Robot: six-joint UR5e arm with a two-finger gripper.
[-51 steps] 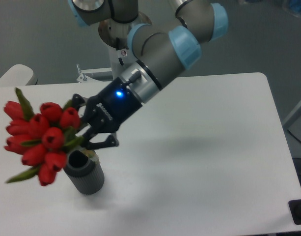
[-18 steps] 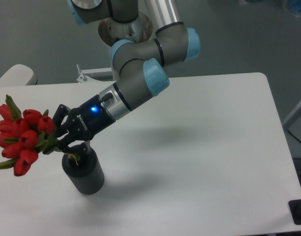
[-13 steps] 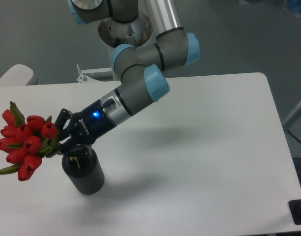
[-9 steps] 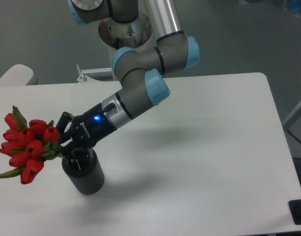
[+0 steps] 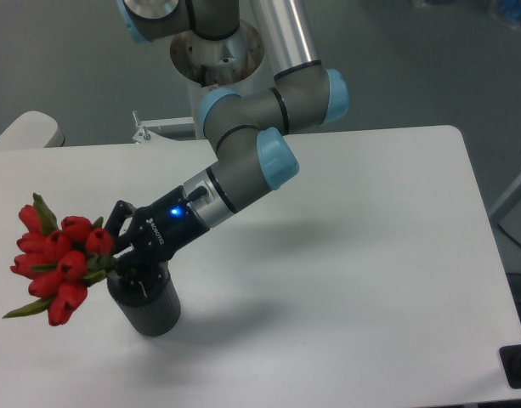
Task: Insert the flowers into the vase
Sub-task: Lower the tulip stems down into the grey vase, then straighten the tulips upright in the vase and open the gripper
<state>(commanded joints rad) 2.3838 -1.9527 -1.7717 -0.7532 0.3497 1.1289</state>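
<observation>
Holding the flowers [image 5: 63,266] by the stem end, the gripper [image 5: 127,255] sits right over the mouth of the vase [image 5: 146,299] at the near-left of the surface [image 5: 353,280]. Jaws look pinched on the stems just below the buds, though the contact itself is partly hidden by leaves and the jaw housing. Progress, as I judge it: mid-insertion. Pick and carry are done, and the stem end appears to be at or just inside the vase mouth, with a bit of stem visible in the hollow; I can't tell how deep it goes. Left to do: push the stems down, release, back out. Orientation: the bunch's long axis is closer to upright, leaning, with the red buds pointing up and left and slightly toward the near edge, stem end down at the vase. The heads overhang the surface left of the vase, clear of it, not above the opening. One green leaf sticks out at the lower left, another at the top. The vase stands upright, ribbed side facing the camera. The arm comes in from the far right, wrist sloping down to the left.
</observation>
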